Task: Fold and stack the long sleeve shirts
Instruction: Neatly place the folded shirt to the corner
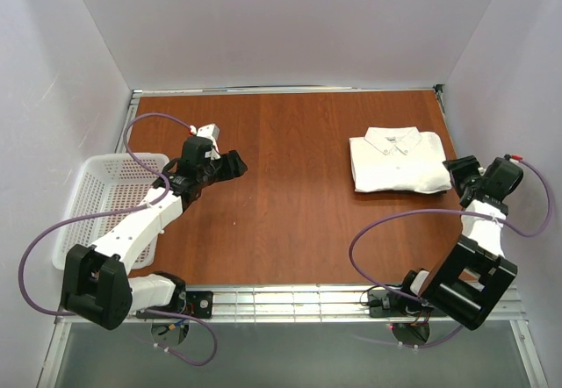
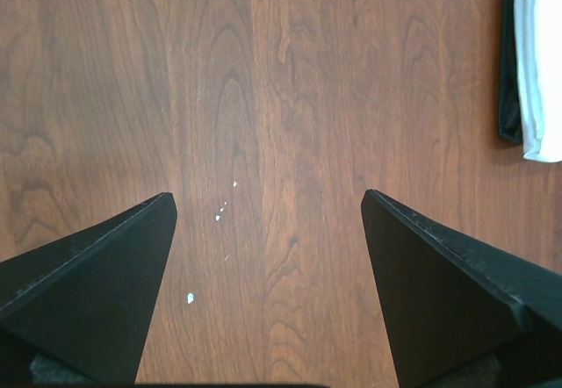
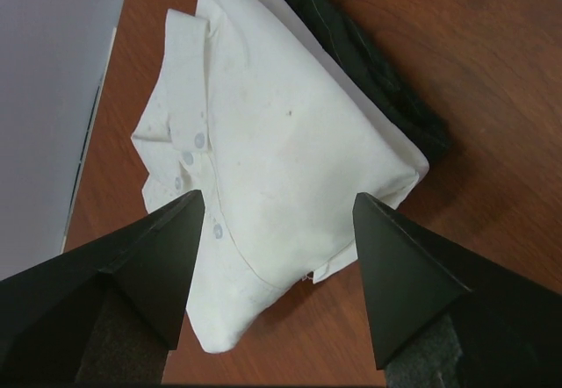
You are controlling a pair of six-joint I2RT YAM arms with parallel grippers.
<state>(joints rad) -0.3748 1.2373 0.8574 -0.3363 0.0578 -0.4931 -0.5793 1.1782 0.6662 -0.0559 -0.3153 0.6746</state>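
A white plastic mesh basket (image 1: 95,176) sits at the 9 o'clock edge of the brown wood-grain table (image 1: 299,168), whose surface carries several small white specks (image 2: 219,216).

No text, label, brand, number or sign can be read on the white shirt (image 1: 399,161), the dark shirt (image 3: 378,63) under it, the mesh basket (image 1: 110,190) or the wooden table (image 1: 290,195)

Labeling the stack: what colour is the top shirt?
Top shirt is white; clearest in right wrist view.
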